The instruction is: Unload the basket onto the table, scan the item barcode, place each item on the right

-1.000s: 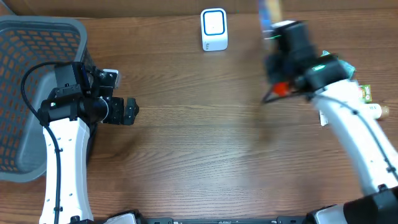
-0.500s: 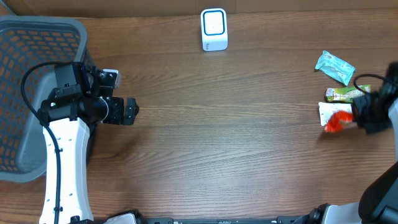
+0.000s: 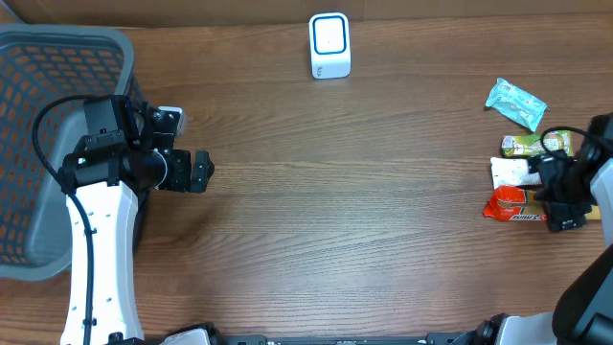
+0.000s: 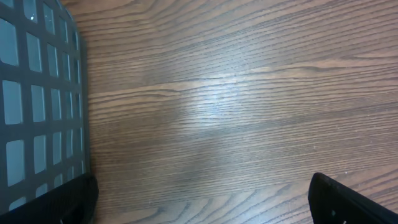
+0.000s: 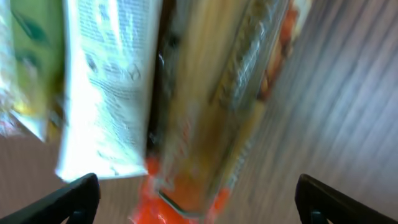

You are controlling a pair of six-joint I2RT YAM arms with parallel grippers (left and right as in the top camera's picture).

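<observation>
Plainly, the trouble lies at the right edge, but start at the left: a grey basket sits against the left edge of the table, and the left gripper hangs just beside it with its jaws spread wide and nothing between them; the left wrist view shows only bare wood and the basket wall. At the middle of the far edge stands the white scanner, well apart from everything else. Near the right edge lie 4 packets in a tight group: a teal wrapper farthest back, a green packet, a white packet touching it, and an orange-red packet nearest the front. The right gripper sits directly over that group with its fingers apart, holding nothing; its wrist view is blurred, showing the orange-red packet and white packet side by side between the fingertips. The risk I see is closing on 2 packets at once, since they touch. Flat, slick wrappers could also slide away instead of lifting. And a packet picked up barcode-side inward would never read at the scanner.
</observation>
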